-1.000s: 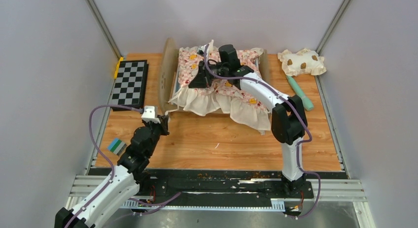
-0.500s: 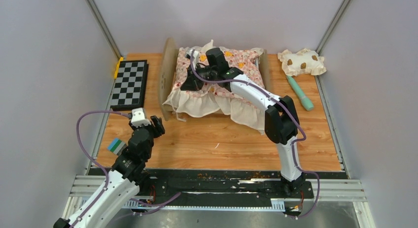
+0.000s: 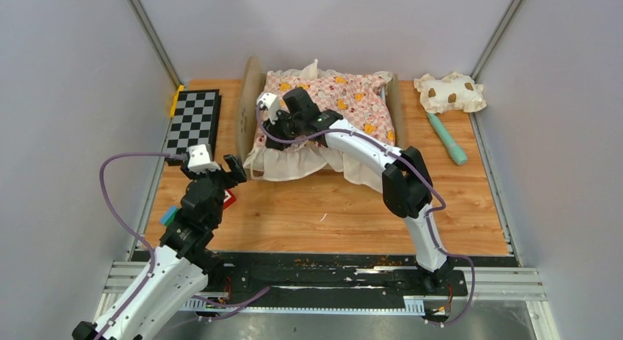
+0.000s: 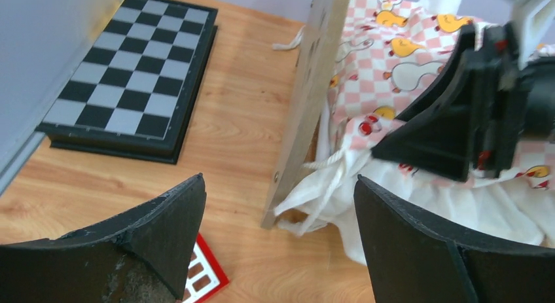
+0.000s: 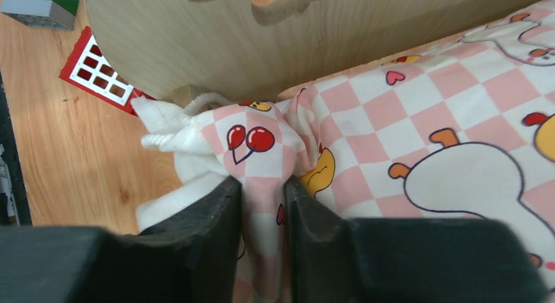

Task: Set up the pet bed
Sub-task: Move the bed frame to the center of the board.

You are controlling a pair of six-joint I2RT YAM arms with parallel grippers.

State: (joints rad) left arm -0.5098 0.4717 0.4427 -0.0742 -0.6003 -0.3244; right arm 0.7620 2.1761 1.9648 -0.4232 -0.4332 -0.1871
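The left claw (image 4: 281, 208) gapes wide and empty beside the pet bed's (image 4: 313, 87) near-left headboard edge. The right claw (image 5: 262, 208) pinches the cushion's (image 5: 458, 106) left edge. Open counter (image 3: 323, 208) lies nearer.

The left hand (image 4: 278, 185) is seen with its two black fingers (image 4: 157, 231) spread wide at the lower corners of the frame, with nothing held between them. Beyond the gap, the light-wood end panel of the pet bed (image 4: 317, 80) is shown edge-on, upright on the bench (image 4: 249, 87). A pink checkered cushion (image 4: 386, 61) with a white ruffle (image 4: 471, 211) is spread to its right, and the right hand (image 4: 425, 136) is set against it at upper right. A checkerboard (image 4: 131, 74) is laid at upper left. A small red-and-white piece (image 4: 204, 277) is partly hidden at the bottom edge.
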